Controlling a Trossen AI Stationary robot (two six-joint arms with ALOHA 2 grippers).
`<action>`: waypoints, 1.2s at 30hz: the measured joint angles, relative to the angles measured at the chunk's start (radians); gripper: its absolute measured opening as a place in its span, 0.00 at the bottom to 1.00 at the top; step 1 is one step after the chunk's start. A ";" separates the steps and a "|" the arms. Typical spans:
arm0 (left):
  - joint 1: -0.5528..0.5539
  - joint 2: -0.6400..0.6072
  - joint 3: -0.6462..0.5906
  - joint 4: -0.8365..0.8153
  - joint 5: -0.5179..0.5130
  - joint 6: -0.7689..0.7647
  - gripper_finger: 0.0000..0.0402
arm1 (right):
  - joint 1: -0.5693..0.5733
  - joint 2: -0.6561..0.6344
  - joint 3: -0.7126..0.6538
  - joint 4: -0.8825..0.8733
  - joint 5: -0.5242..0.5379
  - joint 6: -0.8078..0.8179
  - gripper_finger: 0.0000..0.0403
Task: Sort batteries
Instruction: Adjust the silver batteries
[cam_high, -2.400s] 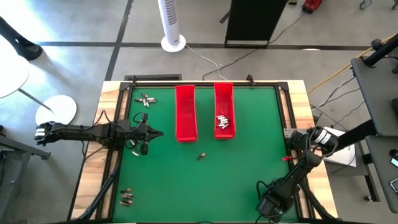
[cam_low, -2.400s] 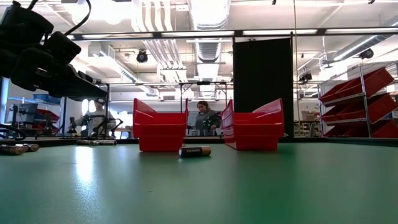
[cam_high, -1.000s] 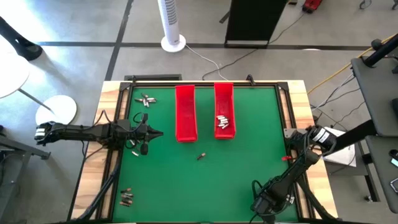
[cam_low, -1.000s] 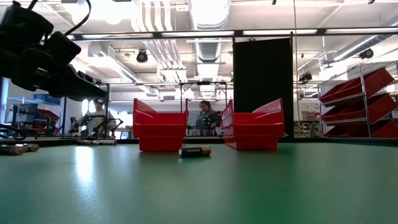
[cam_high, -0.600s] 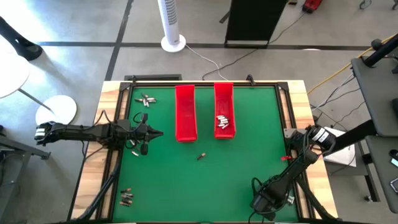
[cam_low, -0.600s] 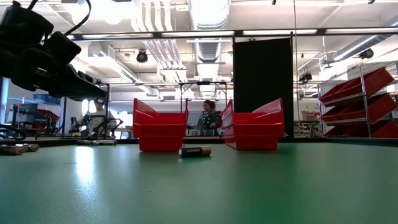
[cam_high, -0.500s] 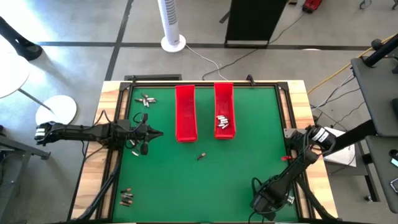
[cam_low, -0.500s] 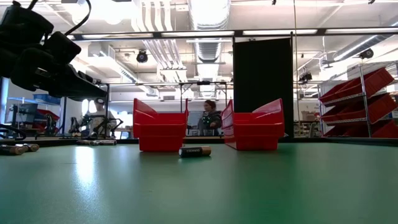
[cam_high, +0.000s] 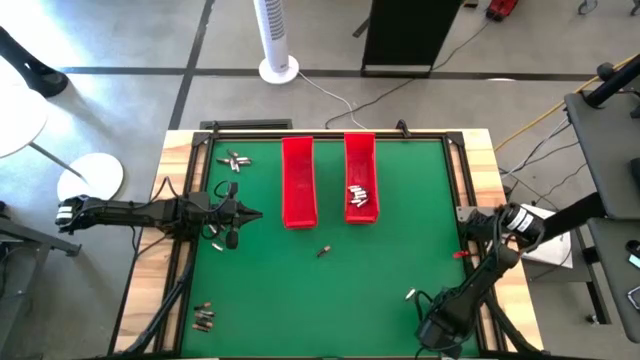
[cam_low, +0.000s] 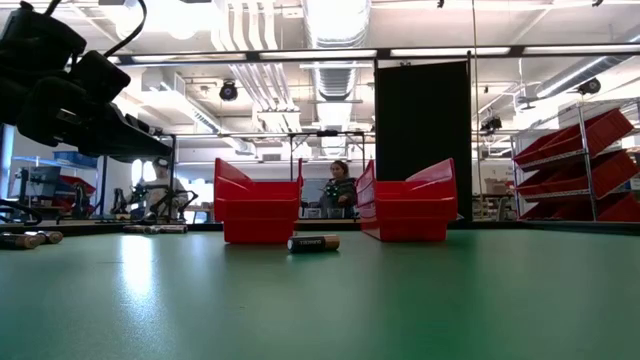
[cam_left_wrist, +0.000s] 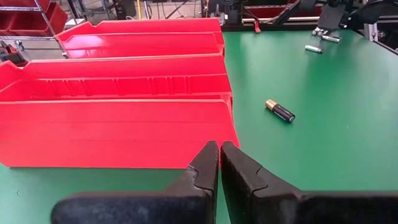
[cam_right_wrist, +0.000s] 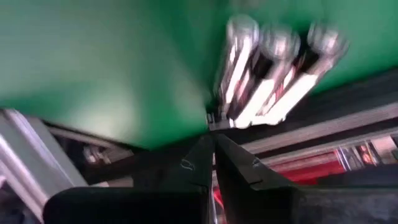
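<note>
Two long red trays (cam_high: 298, 182) (cam_high: 360, 178) stand side by side at the far middle of the green mat. The right one holds several silvery batteries (cam_high: 360, 196). One dark battery (cam_high: 323, 251) (cam_low: 313, 242) lies alone in front of the trays. My left gripper (cam_high: 258, 213) (cam_left_wrist: 219, 149) is shut and empty, level beside the left tray. My right gripper (cam_right_wrist: 214, 146) is shut near the table's near right corner, below its arm (cam_high: 442, 322). Three silvery batteries (cam_right_wrist: 273, 71) lie side by side just past its fingertips, and one shows as a silvery speck (cam_high: 410, 294) from above. My right gripper's shut fingertips (cam_right_wrist: 200, 152) stand close to the near ends (cam_right_wrist: 225, 115) of the three silvery batteries, which lie flat on the mat. Whether the fingertips touch them I cannot tell, as this view is blurred.
More batteries lie in small groups at the far left (cam_high: 233, 160), by the left arm (cam_high: 215, 240) and at the near left (cam_high: 203, 317). Black rails (cam_high: 180, 260) frame the mat. A person (cam_low: 340, 188) shows far behind the trays.
My right gripper has shifted a little toward the table's right edge and tipped. A silvery battery now shows on the mat beside it. The left arm, the trays and the lone dark battery have stayed put.
</note>
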 joint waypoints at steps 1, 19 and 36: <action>0.000 0.000 0.000 0.000 0.000 0.000 0.00 | 0.005 0.000 -0.001 0.000 -0.009 -0.002 0.03; 0.000 0.000 0.000 0.000 0.000 0.000 0.00 | 0.011 0.009 -0.025 0.002 0.063 -0.034 0.03; 0.000 0.000 0.000 0.000 0.000 0.000 0.00 | -0.021 0.008 -0.027 -0.184 0.126 -0.141 0.03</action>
